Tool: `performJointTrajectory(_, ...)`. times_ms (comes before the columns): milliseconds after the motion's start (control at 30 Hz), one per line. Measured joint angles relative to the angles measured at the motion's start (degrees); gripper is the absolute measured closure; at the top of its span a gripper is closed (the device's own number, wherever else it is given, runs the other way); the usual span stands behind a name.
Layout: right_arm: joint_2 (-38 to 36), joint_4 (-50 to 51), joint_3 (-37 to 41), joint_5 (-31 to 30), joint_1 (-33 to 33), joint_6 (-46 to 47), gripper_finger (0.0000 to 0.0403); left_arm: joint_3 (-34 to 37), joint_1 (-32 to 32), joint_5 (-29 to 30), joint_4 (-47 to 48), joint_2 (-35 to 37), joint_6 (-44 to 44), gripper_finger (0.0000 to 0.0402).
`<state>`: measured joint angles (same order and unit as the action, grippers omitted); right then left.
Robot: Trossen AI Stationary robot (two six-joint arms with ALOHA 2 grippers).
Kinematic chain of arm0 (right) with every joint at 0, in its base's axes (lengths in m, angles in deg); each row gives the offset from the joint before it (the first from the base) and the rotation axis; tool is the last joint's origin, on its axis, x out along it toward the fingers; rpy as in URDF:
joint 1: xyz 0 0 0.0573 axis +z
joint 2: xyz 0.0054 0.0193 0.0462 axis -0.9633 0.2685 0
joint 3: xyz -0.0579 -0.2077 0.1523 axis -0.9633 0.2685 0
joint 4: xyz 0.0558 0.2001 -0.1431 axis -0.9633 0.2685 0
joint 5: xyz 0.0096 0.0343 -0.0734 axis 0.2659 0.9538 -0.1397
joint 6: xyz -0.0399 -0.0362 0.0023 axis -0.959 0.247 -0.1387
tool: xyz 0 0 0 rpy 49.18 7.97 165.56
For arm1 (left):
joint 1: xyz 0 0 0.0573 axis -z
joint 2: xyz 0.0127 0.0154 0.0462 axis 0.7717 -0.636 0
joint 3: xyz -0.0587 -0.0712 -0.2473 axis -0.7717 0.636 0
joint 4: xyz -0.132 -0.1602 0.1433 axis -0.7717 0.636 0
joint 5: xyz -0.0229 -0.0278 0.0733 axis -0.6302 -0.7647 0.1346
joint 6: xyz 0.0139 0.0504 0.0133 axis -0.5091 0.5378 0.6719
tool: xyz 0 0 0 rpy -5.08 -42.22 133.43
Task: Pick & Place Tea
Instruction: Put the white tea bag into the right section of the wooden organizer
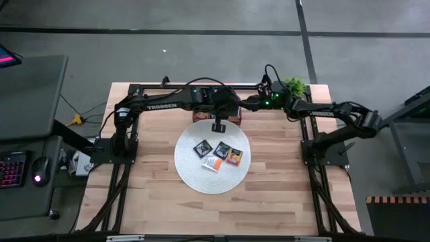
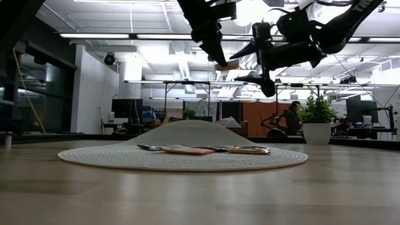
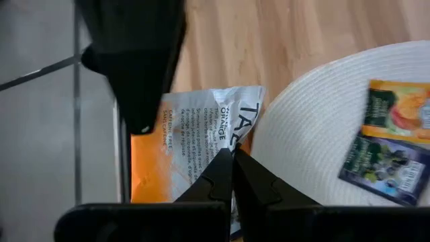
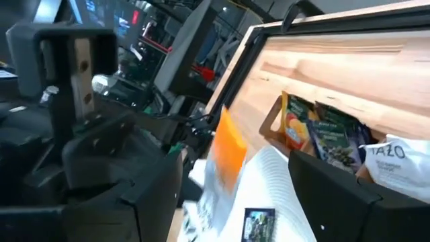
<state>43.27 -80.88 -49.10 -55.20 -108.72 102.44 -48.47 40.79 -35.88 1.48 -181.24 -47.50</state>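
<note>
Nearest, four tea sachets [image 1: 218,156] lie flat on the round white mat [image 1: 190,171] at the tabletop's middle, not yet picked. Above the mat's far edge, the left gripper [image 1: 218,126] has its fingers pressed together on an orange-and-white sachet [image 3: 195,144], held in the air. Just beyond, the right gripper [image 1: 250,102] hangs spread wide and empty. At the far edge, the wooden tray [image 4: 272,121] already holds several sachets, so I judge the job partway done.

4 sachets [image 1: 216,155] lie on the mat [image 1: 188,173], tray [image 1: 232,117] behind
</note>
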Motion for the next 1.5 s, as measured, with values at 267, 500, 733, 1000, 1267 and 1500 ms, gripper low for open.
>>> performJointTrajectory(267, -0.1, 0.0, -0.2, 0.9, -2.9, -0.9, 0.0163, 0.0, 0.0, -1.2, 0.1, 0.0, -0.2, 0.0401)
performJointTrajectory(500, -0.1, 0.1, -0.2, 3.8, -2.6, -1.0, 0.0204, 0.0, 0.0, -1.3, 0.1, 0.0, -0.2, 0.0401)
performJointTrajectory(733, -0.1, 0.7, -0.2, 3.8, -2.3, -1.3, 0.0222, 0.0, 0.0, -1.4, -0.4, 0.0, 0.2, 0.0401)
performJointTrajectory(1000, -0.1, 1.8, -0.2, 3.4, -2.3, -1.4, 0.0263, 0.0, 0.0, -1.4, -0.4, 0.0, 0.3, 0.0401)
performJointTrajectory(1267, -0.1, 1.8, -0.2, 3.4, -2.2, -3.0, 0.0364, 0.0, 0.0, -1.4, -0.4, 0.0, 0.3, 0.0401)
performJointTrajectory(1500, -0.1, 1.8, -0.2, 4.2, -2.2, -5.7, 0.0399, 0.0, 0.0, -1.7, -0.3, 0.0, 0.3, 0.0401)
